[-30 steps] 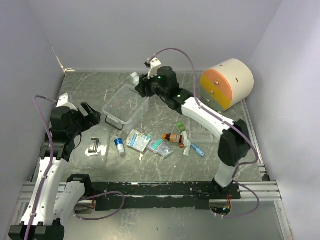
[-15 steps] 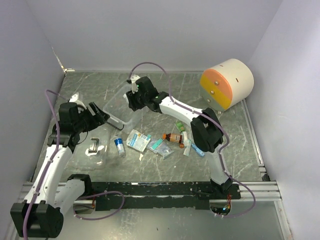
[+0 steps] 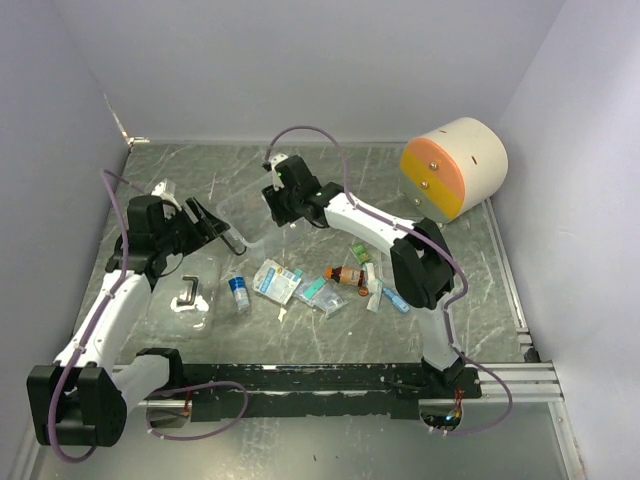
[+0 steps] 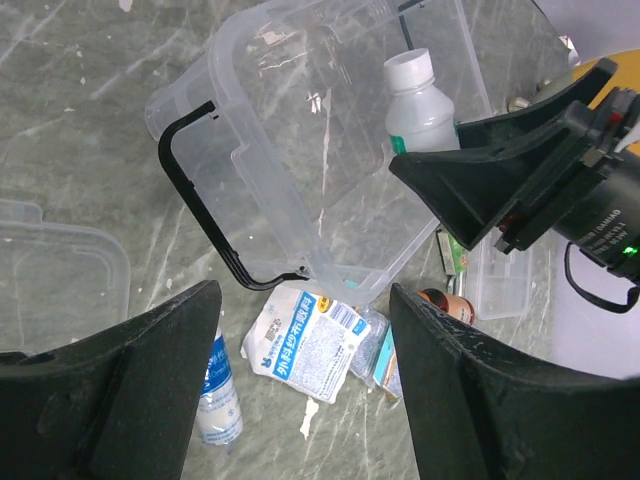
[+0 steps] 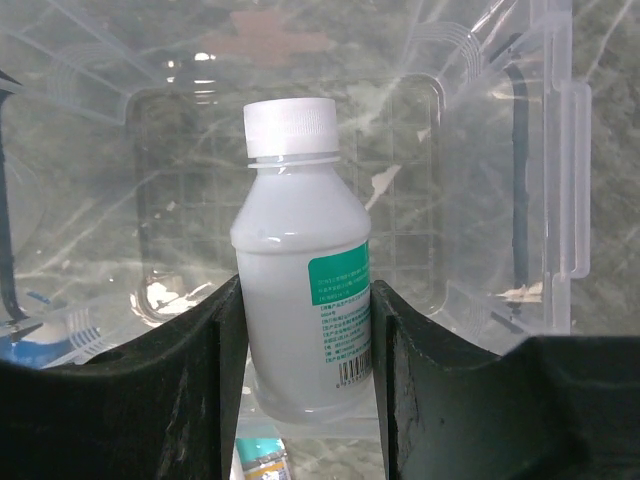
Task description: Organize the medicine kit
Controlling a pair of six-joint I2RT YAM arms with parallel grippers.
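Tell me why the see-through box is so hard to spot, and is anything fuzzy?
Left wrist view: white glare streaks the clear box, though its black handle is sharp. Top external view: the box almost melts into the marbled table. Right wrist view: the white bottle is crisp; the dark fingers up close look soft.

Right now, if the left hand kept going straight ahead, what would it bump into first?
Probably the clear medicine kit box, near its black handle. The open left hand points at that near corner, though how far off is hard to tell.
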